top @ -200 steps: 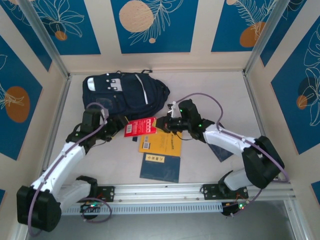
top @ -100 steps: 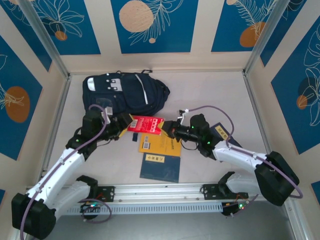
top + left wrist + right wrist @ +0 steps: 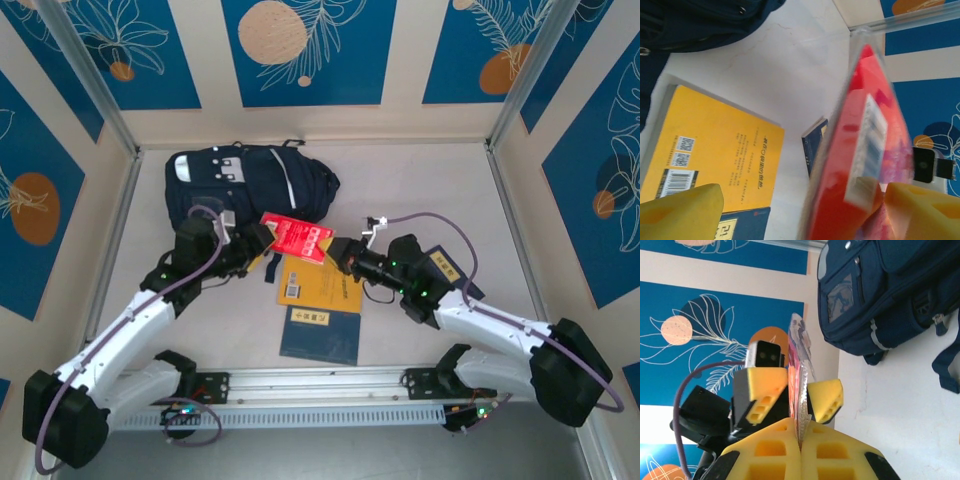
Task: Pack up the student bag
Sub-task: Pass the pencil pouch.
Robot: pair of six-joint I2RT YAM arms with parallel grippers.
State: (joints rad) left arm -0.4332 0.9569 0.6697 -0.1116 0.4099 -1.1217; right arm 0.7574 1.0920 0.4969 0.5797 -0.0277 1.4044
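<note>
My right gripper [image 3: 800, 440] is closed tight on the thin edge of the red packet [image 3: 860, 150]. My left gripper [image 3: 800, 212] stands wide open around the same packet. The student bag [image 3: 250, 185] lies on the table [image 3: 420, 190], back left, just behind it.

The student bag [image 3: 250, 185] was matt navy woven cloth, with a clear plastic window [image 3: 840, 296] on its pocket. Beside the bag, the red packet [image 3: 296, 238] was wrapped in glossy, crinkled transparent film. Near the bag, the yellow book [image 3: 318, 285] had a smooth, slightly shiny paper cover. The desk [image 3: 420, 190] under the bag looked matt and faintly mottled. The right end effector [image 3: 801, 432] was dull yellow plastic with moulded hollows.
</note>
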